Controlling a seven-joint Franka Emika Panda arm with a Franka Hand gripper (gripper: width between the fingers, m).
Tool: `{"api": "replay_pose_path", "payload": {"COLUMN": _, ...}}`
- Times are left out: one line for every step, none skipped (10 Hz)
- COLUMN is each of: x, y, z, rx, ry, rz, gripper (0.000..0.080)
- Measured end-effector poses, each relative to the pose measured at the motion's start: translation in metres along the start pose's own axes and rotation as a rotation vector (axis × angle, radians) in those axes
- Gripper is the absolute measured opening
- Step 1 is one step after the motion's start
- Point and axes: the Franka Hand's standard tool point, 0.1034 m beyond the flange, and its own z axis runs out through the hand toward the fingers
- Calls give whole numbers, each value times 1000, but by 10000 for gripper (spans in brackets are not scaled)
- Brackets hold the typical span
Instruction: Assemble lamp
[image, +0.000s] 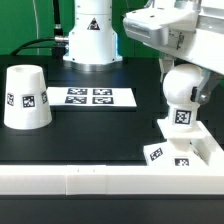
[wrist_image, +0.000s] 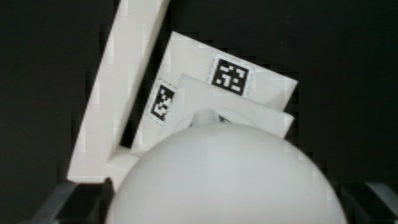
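Note:
My gripper is shut on the white ball-shaped bulb and holds it upright, neck and tag downward, right over the raised square base at the exterior view's right. I cannot tell whether the neck touches the base. In the wrist view the bulb fills the space between my dark fingers, and the tagged base lies beyond it. The tapered shade stands mouth down at the exterior view's left, apart from my gripper.
The marker board lies flat at mid-table. A long white rail runs along the front edge, and the base rests close to it. The robot's white pedestal stands at the back.

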Motion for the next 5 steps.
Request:
{"api": "replay_pose_path", "payload": {"x": -1, "y": -2, "z": 0, "rx": 13, "ry": 14, "rz": 126, "gripper": 576}}
{"api": "replay_pose_path", "payload": {"x": -1, "y": -2, "z": 0, "rx": 30, "ry": 19, "rz": 229, "gripper": 576}}
{"api": "replay_pose_path", "payload": {"x": 0, "y": -3, "z": 0, "rx": 51, "ry": 22, "rz": 380, "gripper": 577}}
{"api": "replay_pose_path", "payload": {"x": -1, "y": -3, "z": 0, "rx": 71, "ry": 17, "rz": 484, "gripper": 577}}
{"api": "replay_pose_path", "payload": {"x": 1, "y": -2, "z": 0, "rx": 68, "ry": 15, "rz": 541, "gripper": 577}}
